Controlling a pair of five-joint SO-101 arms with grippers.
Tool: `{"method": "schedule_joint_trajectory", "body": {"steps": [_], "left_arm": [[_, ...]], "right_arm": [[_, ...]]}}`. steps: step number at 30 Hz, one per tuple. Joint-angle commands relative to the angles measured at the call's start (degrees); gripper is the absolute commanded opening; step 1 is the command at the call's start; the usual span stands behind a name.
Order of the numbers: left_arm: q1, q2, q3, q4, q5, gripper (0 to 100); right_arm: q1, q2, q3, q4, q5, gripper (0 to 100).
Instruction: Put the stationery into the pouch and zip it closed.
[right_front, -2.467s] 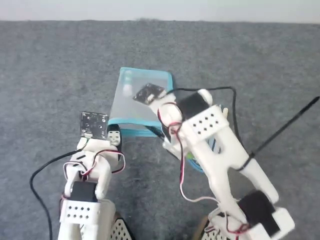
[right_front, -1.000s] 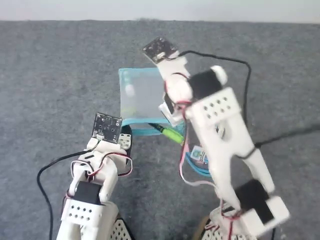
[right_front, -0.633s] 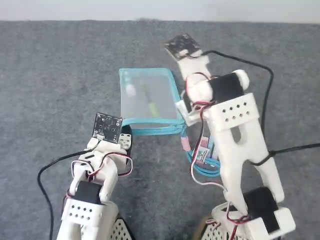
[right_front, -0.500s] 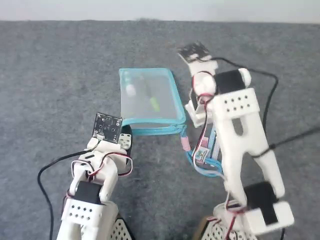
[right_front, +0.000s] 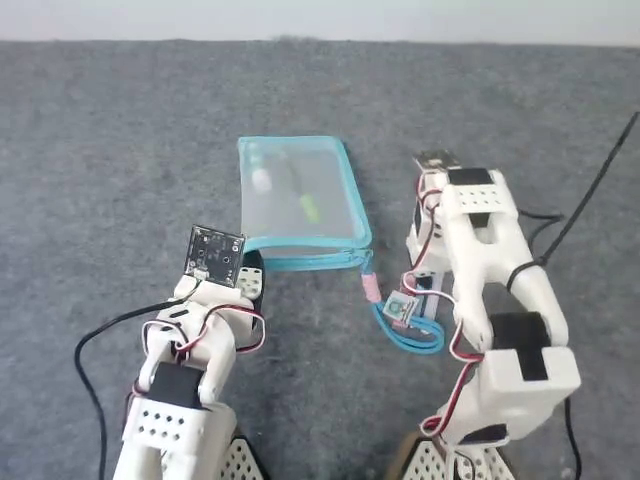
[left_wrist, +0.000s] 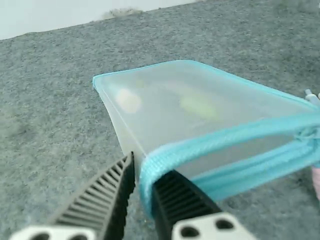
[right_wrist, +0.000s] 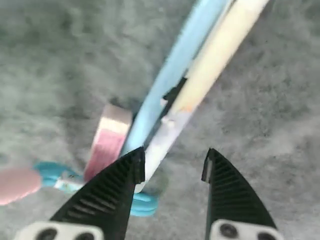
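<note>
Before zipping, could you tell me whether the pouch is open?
Open: the pouch shows two teal zipper edges apart, one held between the left fingers.

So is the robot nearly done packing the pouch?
About halfway. A green pen already lies inside the pouch. The left end effector pinches the pouch's open edge. The right end effector is open over two pens and a pink roll on the table. Those must go in, then the zip gets closed.
</note>
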Motion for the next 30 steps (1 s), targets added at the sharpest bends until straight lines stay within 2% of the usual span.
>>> {"method": "schedule_joint_trajectory", "body": {"steps": [1, 16, 22, 27, 30], "left_arm": [[-0.1, -0.9, -0.7, -0.3, -0.8, 1], [-0.1, -0.9, -0.7, -0.1, -0.8, 1], [-0.1, -0.9, -0.7, -0.1, -0.8, 1], [-0.1, -0.9, -0.7, -0.1, -0.8, 1], [0.0, -0.9, -0.7, -0.2, -0.8, 1]], "right_arm": [[1.5, -0.5, 1.4, -3.0, -0.7, 18.4], [1.5, -0.2, 9.0, -7.2, -0.7, 17.8], [2.2, -0.3, 8.9, -7.1, -0.4, 0.1], [4.8, -3.6, 8.1, -5.6, 0.3, 0.6], [6.4, -9.4, 7.6, -2.7, 5.9, 0.7]]}}
